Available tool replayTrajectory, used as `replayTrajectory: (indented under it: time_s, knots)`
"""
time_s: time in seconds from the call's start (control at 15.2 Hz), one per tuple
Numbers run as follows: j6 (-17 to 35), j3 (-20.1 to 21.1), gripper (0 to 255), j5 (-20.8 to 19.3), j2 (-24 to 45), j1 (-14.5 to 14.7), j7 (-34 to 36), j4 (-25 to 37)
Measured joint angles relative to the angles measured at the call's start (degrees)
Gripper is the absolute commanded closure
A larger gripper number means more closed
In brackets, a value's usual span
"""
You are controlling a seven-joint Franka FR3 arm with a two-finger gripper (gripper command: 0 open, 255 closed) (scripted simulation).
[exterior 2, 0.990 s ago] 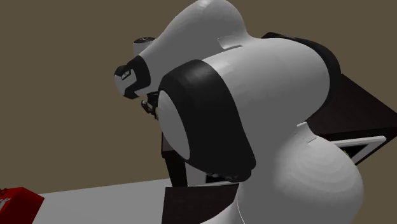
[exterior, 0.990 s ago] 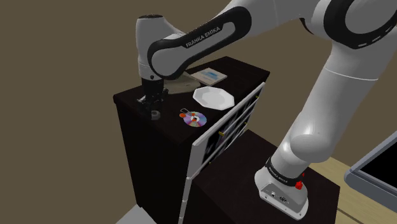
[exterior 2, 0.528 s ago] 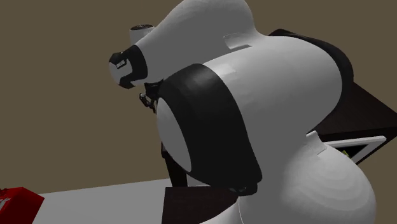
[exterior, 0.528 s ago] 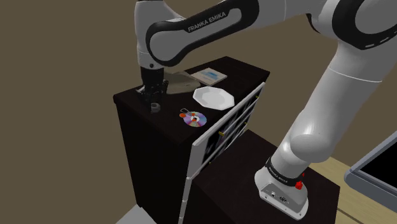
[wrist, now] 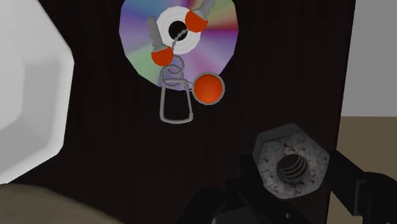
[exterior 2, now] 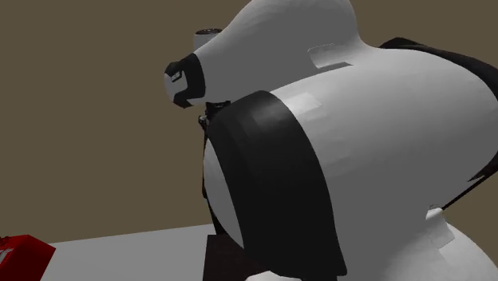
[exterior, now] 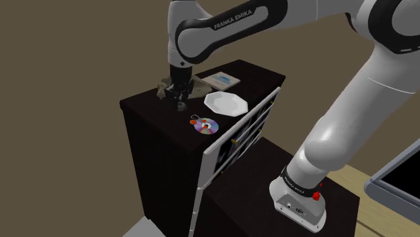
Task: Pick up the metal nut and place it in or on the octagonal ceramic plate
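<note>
Nut (wrist: 291, 167) is clasped by gripper (wrist: 294, 177). Risk noted: hold appears near fingertips; nut could be slipped out by a swing, landing short of plate (exterior: 225, 104).

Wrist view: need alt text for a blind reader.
The black gripper clasps a grey hex nut over a dark cabinet top. Beyond it lies a rainbow disc with red-headed keys on it, and a white plate lies beside the disc.
</note>
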Motion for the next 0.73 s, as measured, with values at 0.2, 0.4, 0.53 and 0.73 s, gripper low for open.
replayTrajectory:
  time_s: [0.2, 0.4, 0.53, 0.73]
  knots:
    - [-0.36, -2.36, 255, 0.92, -3.02, -1.82, -4.7, -2.55]
    - [0.22, -4.77, 255, 1.44, -5.7, -3.47, -9.12, -5.82]
    - [-0.02, -6.58, 255, 1.4, -6.7, -4.73, -12.18, -6.62]
    - [-0.27, -9.24, 255, 1.12, -7.96, -6.56, -16.56, -7.68]
